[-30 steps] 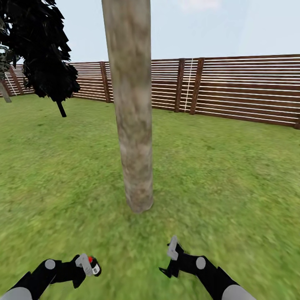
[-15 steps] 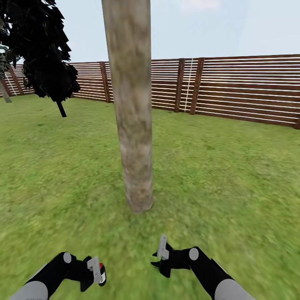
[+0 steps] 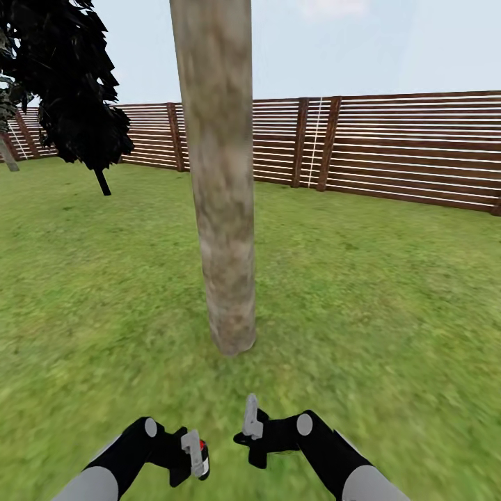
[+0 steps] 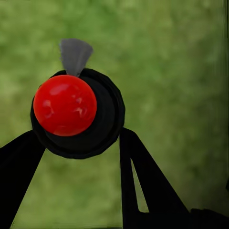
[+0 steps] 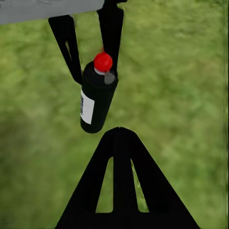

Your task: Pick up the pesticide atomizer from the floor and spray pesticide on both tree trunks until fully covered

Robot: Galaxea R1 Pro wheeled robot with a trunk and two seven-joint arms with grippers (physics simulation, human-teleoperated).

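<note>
Clamped in the left claw (image 3: pixel 197 456) is the pesticide atomizer (image 5: pixel 97 93), a small dark bottle with a red round top and a white label, pinched by its body between the two black fingers (image 4: pixel 143 176). The left wrist view looks straight down on the red top, with a grey nozzle tab beside it, so the bottle stands along the fingers and its top points towards the wrist. It is carried low, just above the grass, in front of the robot.

Beside it is the right claw (image 3: pixel 250 421), close to the bottle but apart from it, its pale wrist bracket raised. Its camera looks directly at the hanging bottle, and the black fingers at the edge of that view appear closed together with nothing between them. A likely reason for this closeness is that the second arm is there to press or steady the red top, though that is only a judgement.

Ahead stands the tree trunk (image 3: pixel 221 209), a thick pale grey-brown mottled column rising from the green lawn (image 3: pixel 390 292). No white specks show on its bark, so spraying looks not yet begun here.

Further off, a black-foliaged conifer (image 3: pixel 69 90) stands at the left, and the brown horizontal-slat wooden fence (image 3: pixel 410 149) closes the garden behind.
</note>
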